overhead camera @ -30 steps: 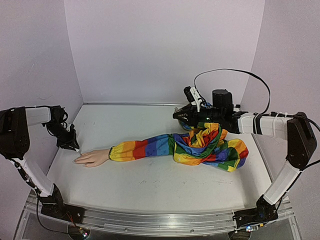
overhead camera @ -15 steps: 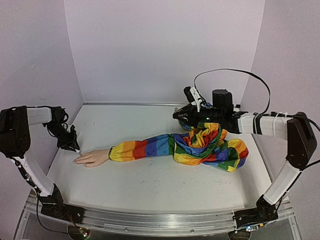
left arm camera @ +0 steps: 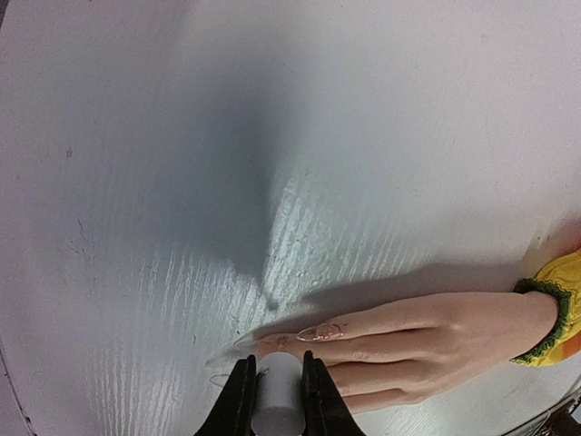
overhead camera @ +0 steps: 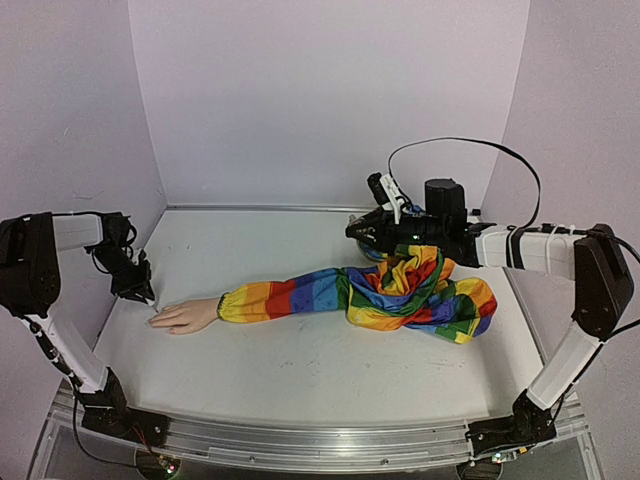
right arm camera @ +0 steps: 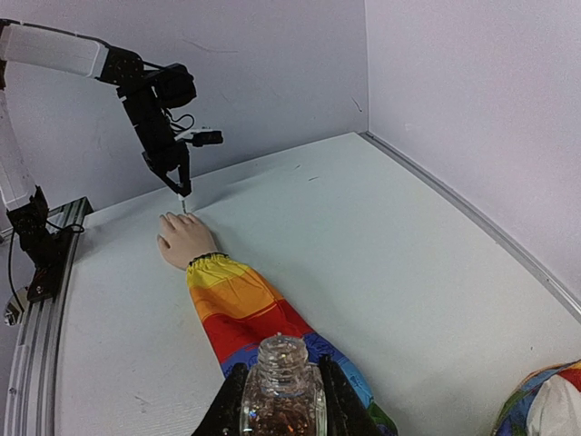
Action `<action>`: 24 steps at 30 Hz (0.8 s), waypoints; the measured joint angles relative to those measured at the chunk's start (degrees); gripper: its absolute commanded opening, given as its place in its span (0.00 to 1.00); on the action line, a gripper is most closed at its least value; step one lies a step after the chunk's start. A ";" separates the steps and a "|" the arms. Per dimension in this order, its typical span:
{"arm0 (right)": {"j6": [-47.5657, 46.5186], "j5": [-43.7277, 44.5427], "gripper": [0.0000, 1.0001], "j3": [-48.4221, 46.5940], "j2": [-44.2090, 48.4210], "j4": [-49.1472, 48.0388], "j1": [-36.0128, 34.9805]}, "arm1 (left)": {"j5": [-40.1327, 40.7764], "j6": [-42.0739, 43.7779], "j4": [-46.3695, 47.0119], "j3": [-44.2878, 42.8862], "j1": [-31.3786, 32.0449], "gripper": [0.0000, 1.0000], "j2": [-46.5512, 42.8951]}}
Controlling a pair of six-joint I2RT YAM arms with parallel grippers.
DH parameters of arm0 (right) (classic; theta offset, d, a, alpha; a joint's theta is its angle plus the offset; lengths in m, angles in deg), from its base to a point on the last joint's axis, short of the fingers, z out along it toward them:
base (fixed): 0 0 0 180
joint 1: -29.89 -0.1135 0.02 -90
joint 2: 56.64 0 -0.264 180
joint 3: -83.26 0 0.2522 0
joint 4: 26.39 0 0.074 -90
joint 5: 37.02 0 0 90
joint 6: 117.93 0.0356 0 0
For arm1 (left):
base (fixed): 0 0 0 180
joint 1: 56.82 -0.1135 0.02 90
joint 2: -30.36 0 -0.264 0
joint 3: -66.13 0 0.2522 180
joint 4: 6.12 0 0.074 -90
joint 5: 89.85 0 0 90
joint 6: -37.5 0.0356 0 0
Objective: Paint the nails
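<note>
The pale mannequin hand (overhead camera: pixel 185 316) lies flat at the left end of the rainbow-striped sleeve (overhead camera: pixel 300 295). My left gripper (overhead camera: pixel 138 289) is shut on a white brush cap (left arm camera: pixel 277 398), just above the fingertips (left arm camera: pixel 259 345). In the left wrist view the nails show: one long nail (left arm camera: pixel 320 332) looks glossy with glitter, and the tips beside it are pale. The brush itself is hidden under the cap. My right gripper (overhead camera: pixel 362 232) holds an open clear glass bottle (right arm camera: pixel 281 395) of glittery polish above the bunched sleeve. The hand also shows in the right wrist view (right arm camera: pixel 186 238).
The sleeve's bunched end (overhead camera: pixel 430 295) lies at the right under my right arm. The left wall (overhead camera: pixel 90 200) stands close behind my left gripper. A black cable (overhead camera: pixel 470 145) loops above the right arm.
My left gripper has shifted slightly left along the fingertips. The right arm and the bottle have not moved.
</note>
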 measured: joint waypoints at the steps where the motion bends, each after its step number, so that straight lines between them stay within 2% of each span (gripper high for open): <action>1: 0.00 -0.07 0.00 0.00 0.02 0.00 0.00 | 0.13 -0.02 0.02 0.00 0.00 0.00 -0.28; 24: 0.00 -0.28 0.00 0.00 0.00 0.00 0.00 | -4.52 0.00 1.51 0.00 0.00 0.00 -2.25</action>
